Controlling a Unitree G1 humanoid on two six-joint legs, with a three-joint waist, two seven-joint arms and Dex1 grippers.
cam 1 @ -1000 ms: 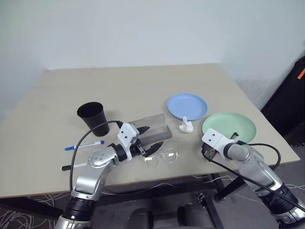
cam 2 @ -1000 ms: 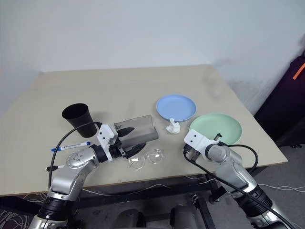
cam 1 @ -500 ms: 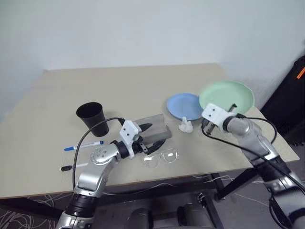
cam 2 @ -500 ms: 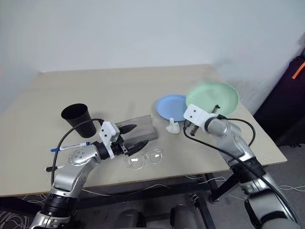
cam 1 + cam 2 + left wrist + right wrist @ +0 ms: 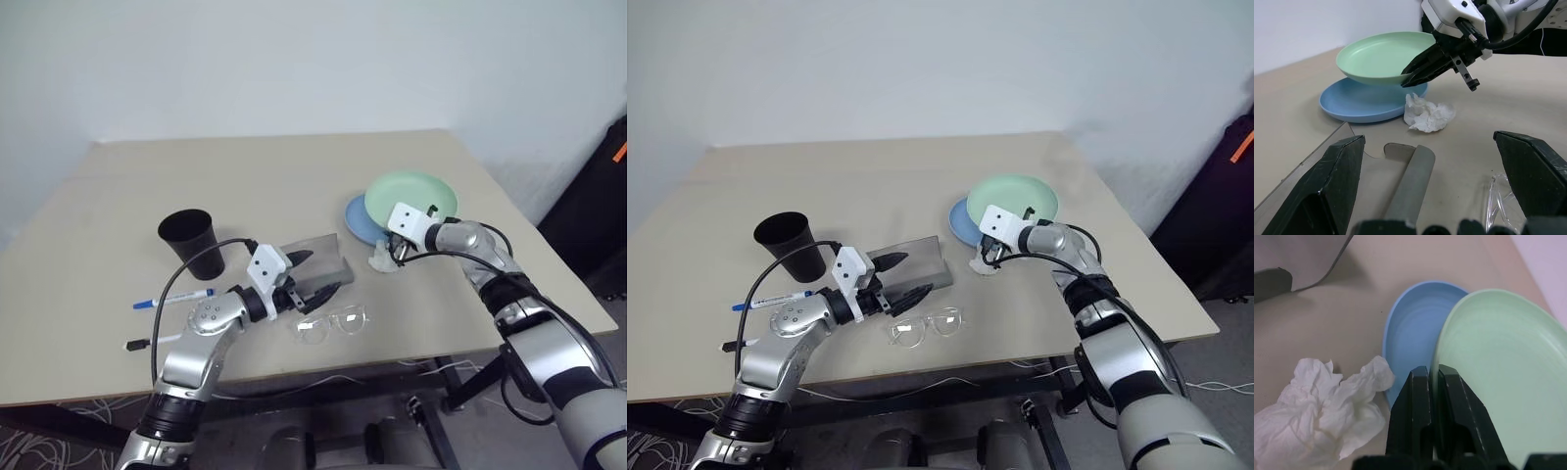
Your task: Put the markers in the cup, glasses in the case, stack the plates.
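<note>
Plate stacking in hand: mint green plate [image 5: 1013, 197] pinched at rim by right gripper [image 5: 1409, 78], hovering over light blue plate [image 5: 1364, 100]; next, centring and release; left gripper [image 5: 1432, 181] spread wide by case [image 5: 312, 264].

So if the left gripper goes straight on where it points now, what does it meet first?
Probably the open case, just ahead of the left gripper; past it the white wad, though depth is unclear.
</note>
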